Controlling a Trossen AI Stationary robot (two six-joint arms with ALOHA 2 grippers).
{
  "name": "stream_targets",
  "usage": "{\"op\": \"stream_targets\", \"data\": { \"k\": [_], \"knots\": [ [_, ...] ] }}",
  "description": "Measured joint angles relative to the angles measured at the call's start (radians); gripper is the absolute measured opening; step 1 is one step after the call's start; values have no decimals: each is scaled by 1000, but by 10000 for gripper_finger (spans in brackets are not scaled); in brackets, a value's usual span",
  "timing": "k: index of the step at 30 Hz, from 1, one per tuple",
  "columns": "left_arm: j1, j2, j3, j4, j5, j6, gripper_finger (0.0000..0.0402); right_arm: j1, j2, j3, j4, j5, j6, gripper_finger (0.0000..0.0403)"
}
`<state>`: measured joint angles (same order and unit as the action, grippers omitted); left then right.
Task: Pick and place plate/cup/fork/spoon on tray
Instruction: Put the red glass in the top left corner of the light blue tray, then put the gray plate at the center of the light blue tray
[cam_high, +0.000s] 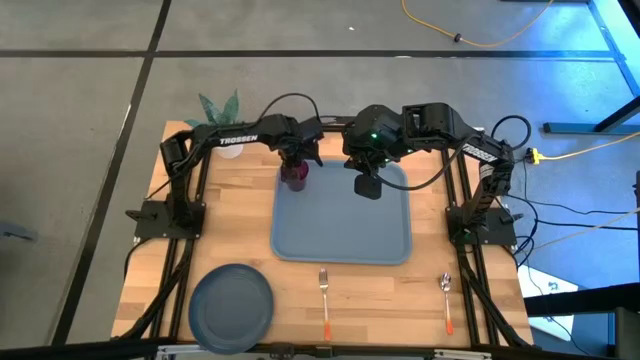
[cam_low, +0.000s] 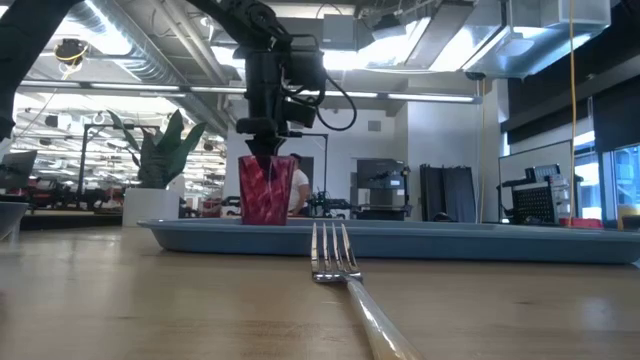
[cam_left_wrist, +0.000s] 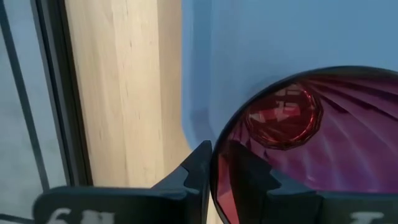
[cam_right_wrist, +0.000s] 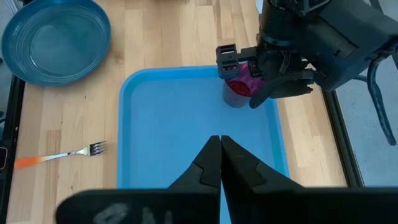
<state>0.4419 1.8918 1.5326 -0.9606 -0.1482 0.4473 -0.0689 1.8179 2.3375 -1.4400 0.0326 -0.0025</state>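
The dark-red cup (cam_high: 294, 178) stands upright in the far left corner of the light-blue tray (cam_high: 340, 245). My left gripper (cam_high: 293, 160) is above it, shut on its rim. My right gripper (cam_high: 367, 185) is shut and empty, over the tray's far middle. The slate-blue plate (cam_high: 232, 307) lies at the near left of the table. The fork (cam_high: 324, 300) lies near the front edge, just in front of the tray. The spoon (cam_high: 447, 300) lies to its right. My left gripper pinches the cup's rim (cam_left_wrist: 213, 146); one finger (cam_left_wrist: 249, 171) is inside the cup and the other finger (cam_left_wrist: 198, 163) is outside. The fingers come from above, pointing down (cam_low: 268, 150). The cup (cam_low: 266, 190) stays upright, its base hidden behind the tray's rim (cam_low: 450, 240).
A white pot with a green plant (cam_high: 228, 148) stands at the table's far left, close to my left arm. Most of the tray floor (cam_right_wrist: 186, 124) is bare. The plate (cam_right_wrist: 56, 40) and fork (cam_right_wrist: 62, 155) lie on the wood outside the tray.
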Motion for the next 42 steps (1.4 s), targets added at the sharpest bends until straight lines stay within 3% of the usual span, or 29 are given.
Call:
{"op": "stream_targets", "data": {
  "k": [12, 24, 33, 39, 42],
  "knots": [
    [-4, -2, 20, -38, 0, 8, 47, 0, 0, 0, 0, 0, 1, 7],
    [-5, -4, 193, -198, 64, 34, 47, 0, 0, 0, -3, -1, -1, 7],
    [-9, -4, 390, -397, 111, 14, 47, 0, 0, 0, -47, -10, -6, 7],
    [-28, -4, 525, -607, 239, -24, 47, 4, 0, 0, -135, -192, -62, 4],
    [-50, -17, 533, -607, 293, -49, 47, 20, 0, 0, -132, -236, -81, 4]
  ]
}}
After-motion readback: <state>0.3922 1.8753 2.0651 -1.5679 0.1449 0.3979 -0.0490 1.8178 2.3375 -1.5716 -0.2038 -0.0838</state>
